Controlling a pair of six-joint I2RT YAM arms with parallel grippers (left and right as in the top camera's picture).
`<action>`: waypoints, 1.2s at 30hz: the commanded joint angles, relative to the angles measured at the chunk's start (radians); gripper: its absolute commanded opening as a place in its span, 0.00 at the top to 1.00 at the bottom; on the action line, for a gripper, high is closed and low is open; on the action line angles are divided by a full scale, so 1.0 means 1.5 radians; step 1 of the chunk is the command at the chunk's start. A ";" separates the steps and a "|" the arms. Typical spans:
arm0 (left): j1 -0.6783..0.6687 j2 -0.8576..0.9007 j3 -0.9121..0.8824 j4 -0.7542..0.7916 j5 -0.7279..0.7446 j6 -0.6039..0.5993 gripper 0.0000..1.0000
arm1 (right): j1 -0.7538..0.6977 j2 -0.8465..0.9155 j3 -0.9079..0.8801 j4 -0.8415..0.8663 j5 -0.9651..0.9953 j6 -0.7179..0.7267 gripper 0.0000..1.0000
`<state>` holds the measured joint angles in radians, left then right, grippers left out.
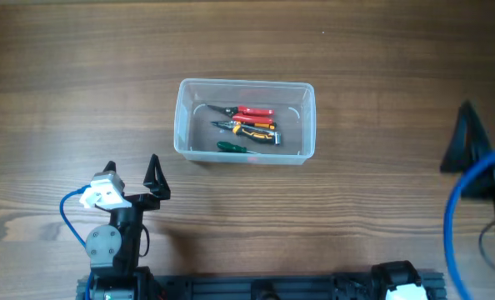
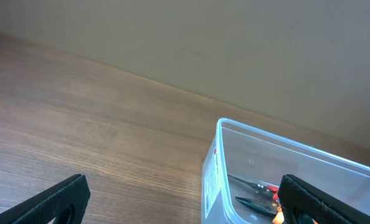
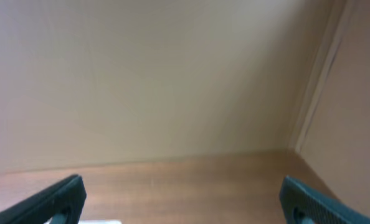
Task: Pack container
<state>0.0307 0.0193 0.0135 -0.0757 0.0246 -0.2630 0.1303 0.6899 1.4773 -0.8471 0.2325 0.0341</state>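
Note:
The clear plastic container (image 1: 184, 117) stands on the wooden table at the middle. Inside lie red-handled pliers (image 1: 252, 111), orange-and-black pliers (image 1: 252, 130) and a green-handled tool (image 1: 230, 147). My left gripper (image 1: 132, 177) is open and empty, near the front left, well short of the container. In the left wrist view the container (image 2: 213, 168) shows at the right with tools (image 2: 256, 196) inside. My right gripper (image 1: 472, 142) is at the far right edge, open and empty; its wrist view shows only bare table and wall between the fingers (image 3: 182, 199).
The wooden table (image 1: 381, 217) stretches all around the container. The arm bases and a blue cable (image 1: 456, 217) sit along the front edge and right side. A wall corner (image 3: 309, 93) stands beyond the table's far right.

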 commanded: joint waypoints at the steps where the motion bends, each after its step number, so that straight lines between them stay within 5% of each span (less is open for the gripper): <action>1: -0.004 -0.007 -0.005 0.000 0.006 0.016 0.00 | 0.005 -0.075 -0.138 0.081 -0.003 0.011 0.00; 8: -0.004 -0.006 -0.005 0.000 0.006 0.016 0.00 | 0.000 -0.236 -0.526 0.415 -0.108 0.000 0.00; 13: -0.004 -0.007 -0.005 0.000 0.006 0.016 0.00 | -0.038 -0.326 -0.703 0.498 -0.109 0.106 0.00; 26: -0.004 -0.007 -0.005 0.000 0.006 0.016 0.00 | -0.049 -0.458 -0.911 0.567 -0.149 0.116 0.00; 36: -0.004 -0.007 -0.005 0.000 0.006 0.016 0.00 | -0.049 -0.458 -0.960 0.590 -0.239 -0.024 0.00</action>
<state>0.0307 0.0193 0.0128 -0.0757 0.0246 -0.2630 0.0616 0.0204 0.0738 0.0166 -0.0273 0.0975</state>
